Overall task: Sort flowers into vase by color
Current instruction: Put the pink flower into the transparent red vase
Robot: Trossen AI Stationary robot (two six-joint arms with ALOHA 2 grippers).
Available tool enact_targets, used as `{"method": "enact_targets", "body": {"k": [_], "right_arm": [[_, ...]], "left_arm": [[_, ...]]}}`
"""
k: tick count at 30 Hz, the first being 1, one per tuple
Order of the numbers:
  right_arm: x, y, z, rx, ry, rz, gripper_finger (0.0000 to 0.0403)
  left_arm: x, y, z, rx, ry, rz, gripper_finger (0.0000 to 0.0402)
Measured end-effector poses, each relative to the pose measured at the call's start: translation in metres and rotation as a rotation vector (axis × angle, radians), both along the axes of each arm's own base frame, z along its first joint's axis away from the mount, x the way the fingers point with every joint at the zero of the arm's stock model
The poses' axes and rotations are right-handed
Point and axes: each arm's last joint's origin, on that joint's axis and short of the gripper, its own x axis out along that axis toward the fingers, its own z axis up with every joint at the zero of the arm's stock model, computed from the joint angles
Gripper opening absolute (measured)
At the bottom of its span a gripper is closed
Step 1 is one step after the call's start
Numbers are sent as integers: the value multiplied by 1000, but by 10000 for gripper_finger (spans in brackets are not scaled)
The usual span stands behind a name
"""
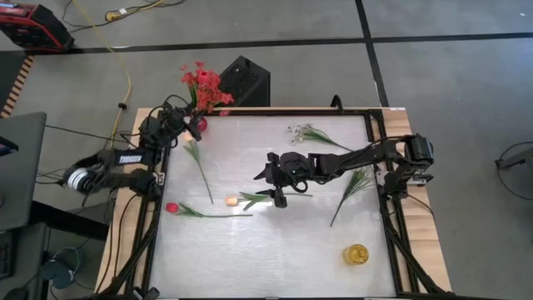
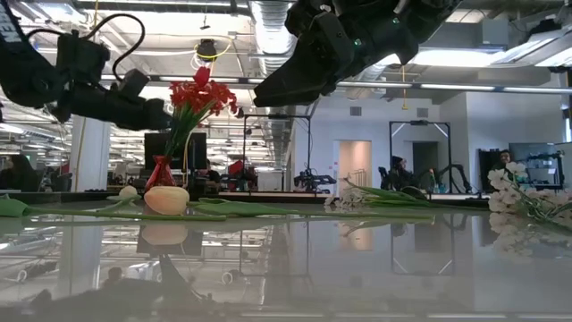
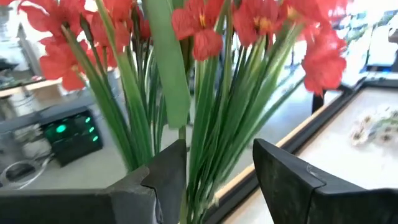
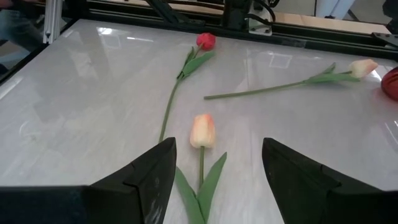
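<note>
The right gripper was held wide open over the pale orange tulip; its thin stem could be missed. The left gripper was spread around red flowers, gripping nothing.

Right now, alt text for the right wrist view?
The right gripper, fingers open, hovers over a pale orange tulip lying on the white table. Farther off lie a red-pink tulip and another pale tulip.

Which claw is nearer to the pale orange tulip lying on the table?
Right. The right claw hangs open over the pale orange tulip, while the left claw is open at the red flowers.
</note>
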Motion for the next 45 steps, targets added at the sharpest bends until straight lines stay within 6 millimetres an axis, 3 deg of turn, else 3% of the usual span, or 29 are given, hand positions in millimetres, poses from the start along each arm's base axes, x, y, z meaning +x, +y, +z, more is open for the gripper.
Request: {"method": "enact_targets", "body": {"k": [10, 21, 26, 30, 35, 45], "right_arm": [[0, -1, 1, -3, -8, -1, 265], [4, 3, 1, 13, -52, 2, 265], [16, 22, -9, 13, -91, 51, 265], [35, 44, -20, 10, -91, 105, 265], [73, 69, -32, 62, -92, 128, 265], [146, 95, -61, -3, -48, 17, 265]], "left_arm": [[5, -43, 17, -8, 98, -27, 175], [9, -97, 19, -102, 86, -356, 175], [16, -119, 21, -136, 40, -562, 175], [24, -135, 20, -136, 57, -675, 175], [31, -149, 18, -121, 95, -697, 175], [36, -159, 13, -117, 147, -667, 175]]}}
